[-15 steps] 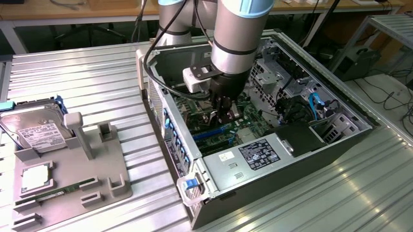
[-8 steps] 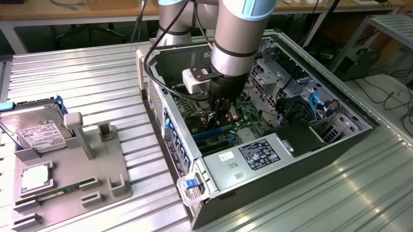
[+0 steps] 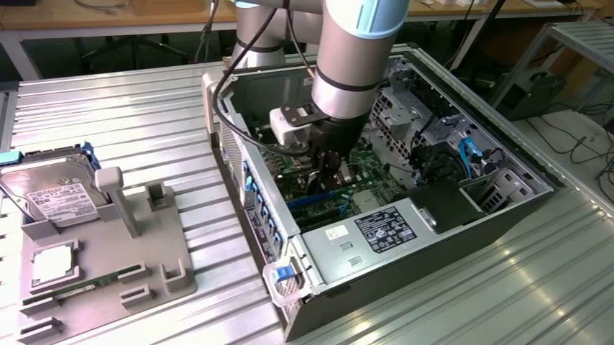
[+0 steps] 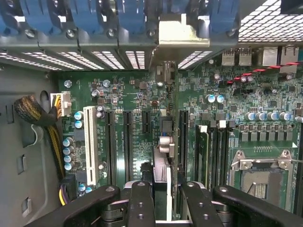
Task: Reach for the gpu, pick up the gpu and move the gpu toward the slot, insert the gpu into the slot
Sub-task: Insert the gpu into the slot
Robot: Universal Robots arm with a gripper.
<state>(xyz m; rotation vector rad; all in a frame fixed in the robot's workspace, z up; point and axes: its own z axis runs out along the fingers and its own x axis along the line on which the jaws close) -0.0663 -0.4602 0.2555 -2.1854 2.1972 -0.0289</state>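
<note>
The gpu point(image 4: 169, 142) stands edge-on, upright over the green motherboard point(image 4: 236, 99), its silver bracket point(image 4: 179, 33) up against the rear panel of the case among the blue card clips point(image 4: 85, 14). The slot lies beneath it, hidden by the card. The jaws point(image 4: 163, 198) are clamped on the card's upper edge, one finger on each face. In the exterior view the arm point(image 3: 350, 65) reaches down into the open computer case point(image 3: 499, 215) on the ribbed metal counter point(image 3: 115, 115); a hard drive point(image 3: 53, 194) rests on a grey fixture point(image 3: 106, 273) at the exterior view's left.

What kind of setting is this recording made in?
Probably a robotics lab bench set up for PC assembly: an open computer case on a ribbed metal table, a grey parts fixture holding a hard drive, workbenches behind.
</note>
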